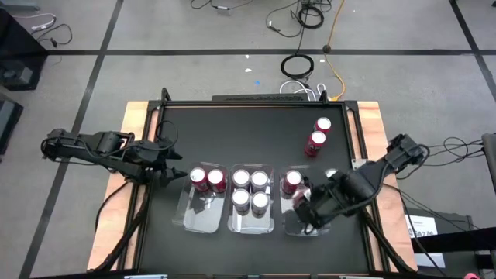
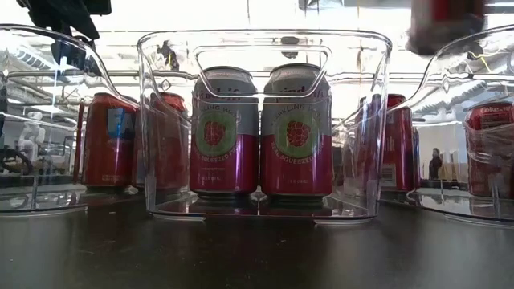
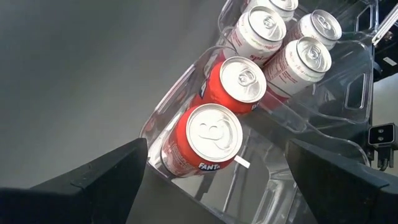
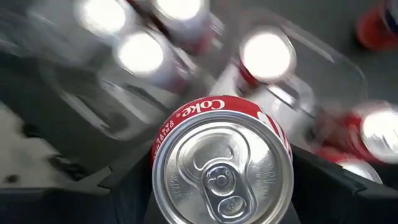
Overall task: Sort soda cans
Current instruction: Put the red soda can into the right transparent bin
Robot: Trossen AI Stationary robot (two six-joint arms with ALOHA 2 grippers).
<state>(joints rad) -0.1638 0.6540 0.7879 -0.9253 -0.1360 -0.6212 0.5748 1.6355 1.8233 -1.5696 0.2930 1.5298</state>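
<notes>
Three clear trays are sitting side by side near the front edge of the black worktop: the left tray, the middle tray and the right tray.

The left tray is holding two red cans at its rear end; the left wrist view is showing them as two orange-red cans. The middle tray is holding four silver-and-magenta cans in a two-by-two block; the low view is showing two of them upright, touching side by side. The right tray is holding one red can at its rear end.

Two further red cans are standing upright on the open worktop, at about 1 o'clock from the right tray, just beside each other and well apart from the trays.

The right tool is hanging over the right tray and gripping a red Coke can, its fingers pressing on both sides of the body. In the low view, that can is hanging clear above the tray rim.

The left tool is standing at about 9 o'clock from the left tray's cans, its fingers spread wide, with nothing between them.
</notes>
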